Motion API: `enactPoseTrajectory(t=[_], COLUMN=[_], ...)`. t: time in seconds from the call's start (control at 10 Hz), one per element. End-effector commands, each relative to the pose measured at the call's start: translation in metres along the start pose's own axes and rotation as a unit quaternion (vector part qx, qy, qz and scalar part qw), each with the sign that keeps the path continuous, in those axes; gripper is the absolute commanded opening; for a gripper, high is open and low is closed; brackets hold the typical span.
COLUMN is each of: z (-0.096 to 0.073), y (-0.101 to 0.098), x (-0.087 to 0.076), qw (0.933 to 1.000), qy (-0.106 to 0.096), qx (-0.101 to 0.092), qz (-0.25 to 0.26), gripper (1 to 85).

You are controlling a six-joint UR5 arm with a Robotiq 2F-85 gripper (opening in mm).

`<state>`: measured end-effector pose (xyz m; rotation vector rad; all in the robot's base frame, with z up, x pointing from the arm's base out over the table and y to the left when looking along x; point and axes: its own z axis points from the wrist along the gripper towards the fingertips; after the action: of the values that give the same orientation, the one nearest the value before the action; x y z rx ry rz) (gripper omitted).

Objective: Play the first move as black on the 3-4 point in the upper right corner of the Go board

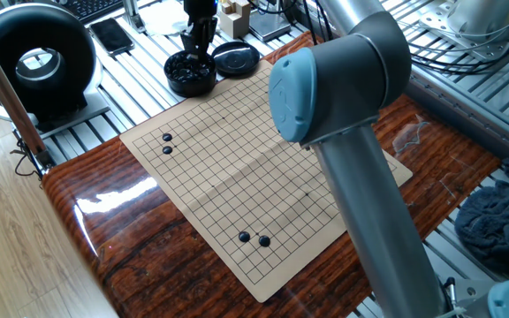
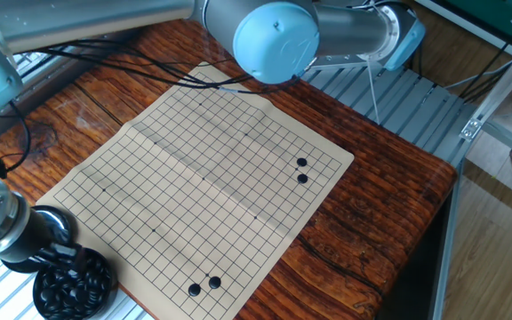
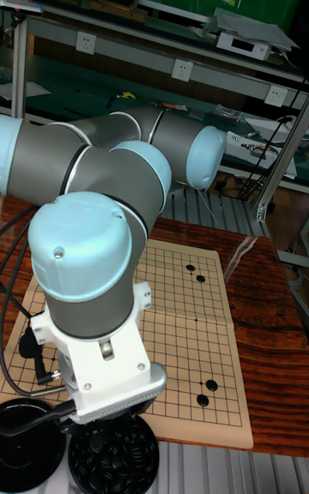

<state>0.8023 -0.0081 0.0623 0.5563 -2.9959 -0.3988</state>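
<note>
The Go board (image 1: 237,168) lies on the wooden table, with two pairs of black stones in two of its corners (image 1: 167,144) (image 1: 254,238). A round black bowl (image 1: 190,74) full of black stones stands just off the board's far left edge. My gripper (image 1: 199,42) hangs right above this bowl, fingers pointing down and close together. No stone shows between them. In the other fixed view the gripper (image 2: 53,255) hovers at the bowl's (image 2: 74,284) rim. I cannot tell which crossing is the 3-4 point. The board corner nearest the bowl (image 1: 237,88) is bare.
The bowl's black lid (image 1: 236,58) lies right beside the bowl. My thick grey arm (image 1: 343,132) crosses over the board's right side and hides it. A large black round device (image 1: 35,62) stands at the far left, off the table.
</note>
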Motion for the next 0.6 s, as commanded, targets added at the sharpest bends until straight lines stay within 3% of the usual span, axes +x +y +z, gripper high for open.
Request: enactPoseTrajectory(t=[0.0, 0.3, 0.5], z=[0.0001, 0.0057, 0.0081], y=[0.0000, -0.0004, 0.0041], x=[-0.0020, -0.0045, -0.0059], qw=[0.9985, 0.9966, 0.9959], qy=[-0.003, -0.002, -0.002], qx=[0.006, 0.012, 0.003], qz=[0.054, 0.081, 0.090], gripper=[26.0, 24.0, 24.0])
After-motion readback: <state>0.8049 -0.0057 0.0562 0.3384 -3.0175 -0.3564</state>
